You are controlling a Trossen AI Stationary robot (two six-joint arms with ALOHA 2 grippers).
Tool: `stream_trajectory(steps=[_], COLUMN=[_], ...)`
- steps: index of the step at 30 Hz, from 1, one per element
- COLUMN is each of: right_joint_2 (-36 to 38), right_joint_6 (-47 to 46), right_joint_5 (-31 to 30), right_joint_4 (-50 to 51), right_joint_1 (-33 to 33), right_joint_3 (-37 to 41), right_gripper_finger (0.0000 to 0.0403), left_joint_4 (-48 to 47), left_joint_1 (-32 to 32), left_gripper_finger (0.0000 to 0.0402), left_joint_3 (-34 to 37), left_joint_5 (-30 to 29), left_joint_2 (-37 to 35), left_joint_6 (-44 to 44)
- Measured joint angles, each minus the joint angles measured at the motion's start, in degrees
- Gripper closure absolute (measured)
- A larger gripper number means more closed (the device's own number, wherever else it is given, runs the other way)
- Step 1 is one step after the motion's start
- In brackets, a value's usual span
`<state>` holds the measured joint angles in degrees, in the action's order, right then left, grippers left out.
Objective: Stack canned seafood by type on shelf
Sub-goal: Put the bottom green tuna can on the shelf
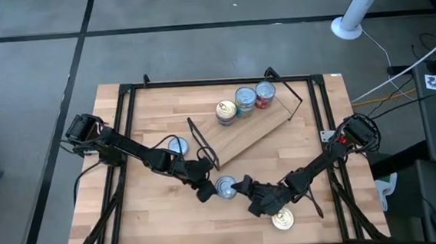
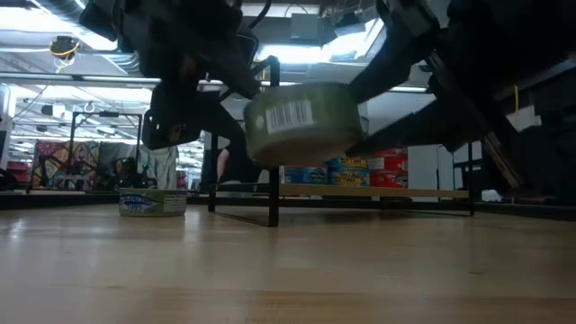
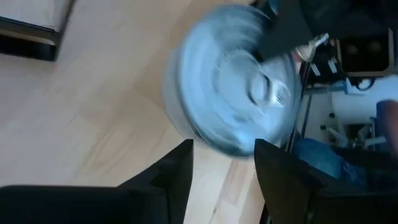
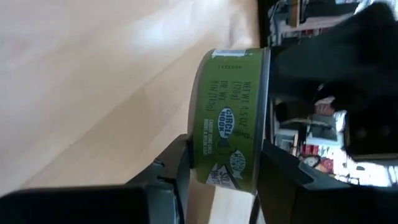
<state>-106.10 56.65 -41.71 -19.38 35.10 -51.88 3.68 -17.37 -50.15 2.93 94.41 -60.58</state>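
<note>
Above the smooth wooden tabletop [image 1: 155, 211], in front of the light-wood shelf [image 1: 253, 132], the right gripper [image 4: 221, 163] clasps a round green-sided tin [image 4: 231, 117]; the left gripper [image 3: 222, 163] stands released beside its silver lid.

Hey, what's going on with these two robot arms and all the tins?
Both arms meet at one green tin lifted off the table: the right gripper clamps it, while the left gripper has its fingers open beside it, like a handover. Stacked tins sit on the shelf; two loose tins lie on the table.
</note>
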Motion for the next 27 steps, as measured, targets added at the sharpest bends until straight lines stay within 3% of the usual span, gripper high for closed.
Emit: stream_trajectory(steps=[18,27], right_joint_2=[2.9,3.2], right_joint_6=[-9.8,-10.3], right_joint_5=[-10.6,-12.8], right_joint_4=[17.1,21.1], right_joint_1=[2.4,-1.7], right_joint_3=[0.0,0.0], right_gripper_finger=[0.0273,0.0274], left_joint_4=[-0.2,0.0], left_joint_1=[0.0,0.0], left_gripper_finger=[0.0246,0.0247], left_joint_3=[0.0,0.0], left_joint_5=[1.2,1.1], left_joint_2=[0.0,0.0], left_joint_6=[1.6,1.7])
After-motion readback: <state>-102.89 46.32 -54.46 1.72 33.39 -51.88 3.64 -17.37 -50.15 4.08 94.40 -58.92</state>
